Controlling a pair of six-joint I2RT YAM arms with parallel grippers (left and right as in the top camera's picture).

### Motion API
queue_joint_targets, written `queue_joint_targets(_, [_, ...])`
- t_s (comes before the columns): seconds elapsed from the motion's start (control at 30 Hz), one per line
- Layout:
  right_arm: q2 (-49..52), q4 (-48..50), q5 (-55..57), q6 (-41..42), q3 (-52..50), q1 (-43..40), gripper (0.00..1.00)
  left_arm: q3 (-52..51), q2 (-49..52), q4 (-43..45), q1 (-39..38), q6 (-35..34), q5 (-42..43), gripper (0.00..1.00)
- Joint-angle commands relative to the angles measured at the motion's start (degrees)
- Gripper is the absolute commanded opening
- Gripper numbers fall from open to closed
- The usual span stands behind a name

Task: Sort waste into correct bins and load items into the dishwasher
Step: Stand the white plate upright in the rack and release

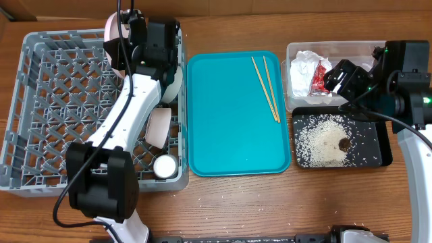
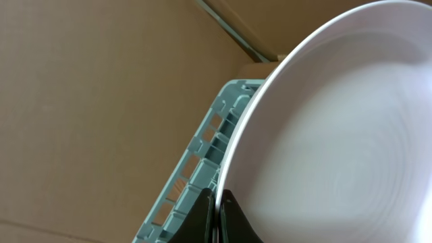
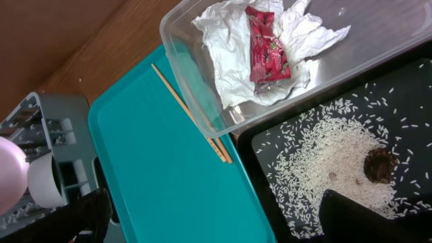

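Over the rack's far side: the left fingers are clenched on the rim of the plate, which stands on edge above the grey dishwasher rack. It looks carried rather than seated.
Right arm: the right fingers are spread wide and grasp nothing. They hang over the place where the two bins meet.
Clear tub: holds the crumpled napkin with the red wrapper lying on it.
Black tray: holds the rice grains in a loose heap, with the brown lump among them.
Rack contents: two whitish bowls, one beside the left arm and one nearer the front, plus the small cup at the front right corner.
Teal tray: bare except for the chopsticks, which lie side by side near its far right edge.
Surface: a few pale specks in front of the bins may be stray grains, but they are too small to tell.
Done, by my reading: the waste is sorted, and the bowls and cup are loaded.
Left to do: seat the plate between the rack's pegs and let go of it, then move the chopsticks into the rack.
Progress: late in the task, with two items outstanding.
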Motion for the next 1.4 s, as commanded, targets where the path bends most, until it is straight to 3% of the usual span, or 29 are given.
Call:
queue_joint_targets(0.0, [-0.02, 0.31, 0.61, -0.2, 0.46, -0.11, 1.0, -0.31, 1.86, 0.5, 0.66, 0.24, 0.15, 0.04])
queue_joint_targets(0.1, [-0.02, 0.31, 0.61, -0.2, 0.46, -0.11, 1.0, -0.31, 2.01, 0.66, 0.7, 0.22, 1.79, 0.04])
queue_joint_targets(0.27, [-0.04, 0.31, 0.61, -0.2, 0.46, -0.11, 1.0, -0.31, 2.12, -0.87, 0.7, -0.5, 12.57, 0.06])
queue_joint_targets(0.37, [-0.02, 0.31, 0.61, -0.2, 0.46, -0.11, 1.0, -0.33, 2.12, -2.03, 0.7, -0.61, 17.79, 0.32])
queue_joint_targets(0.43, [-0.02, 0.31, 0.61, -0.2, 0.46, -0.11, 1.0, -0.33, 2.12, -3.56, 0.7, -0.61, 19.54, 0.43])
queue_joint_targets(0.6, [-0.02, 0.31, 0.61, -0.2, 0.46, -0.11, 1.0, 0.63, 2.1, -3.78, 0.79, -0.59, 21.9, 0.59])
queue_joint_targets(0.63, [-0.02, 0.31, 0.59, -0.2, 0.46, -0.11, 1.0, 2.64, 1.97, -5.6, 0.79, -0.59, 22.99, 0.65])
queue_joint_targets(0.7, [-0.04, 0.31, 0.61, -0.2, 0.46, -0.11, 1.0, 7.43, 1.68, -11.08, 0.76, -0.63, 26.23, 0.66])
queue_joint_targets(0.87, [-0.02, 0.31, 0.61, -0.2, 0.46, -0.11, 1.0, 25.51, 1.4, -30.42, 0.68, -2.69, 41.11, 0.65])
queue_joint_targets(1.07, [-0.02, 0.31, 0.59, -0.2, 0.46, -0.11, 1.0, 40.7, 1.4, -47.12, -1.05, -5.31, 67.3, 0.66])
queue_joint_targets(1.17, [-0.04, 0.31, 0.61, -0.2, 0.46, -0.11, 1.0, 40.17, 1.57, -46.77, -3.61, -8.68, 83.69, 0.75])
queue_joint_targets(1.23, [-0.02, 0.31, 0.61, -0.2, 0.46, -0.11, 1.0, 38.23, 1.99, -44.35, -5.92, -9.25, 91.12, 0.93])
queue_joint_targets(1.3, [-0.02, 0.31, 0.61, -0.2, 0.46, -0.11, 1.0, 35.95, 2.86, -40.98, -8.94, -9.51, 94.16, 1.0])
queue_joint_targets(1.37, [-0.02, 0.31, 0.61, -0.2, 0.46, -0.11, 1.0, 32.5, 5.16, -35.15, -13.7, -15.1, 90.71, 0.96])
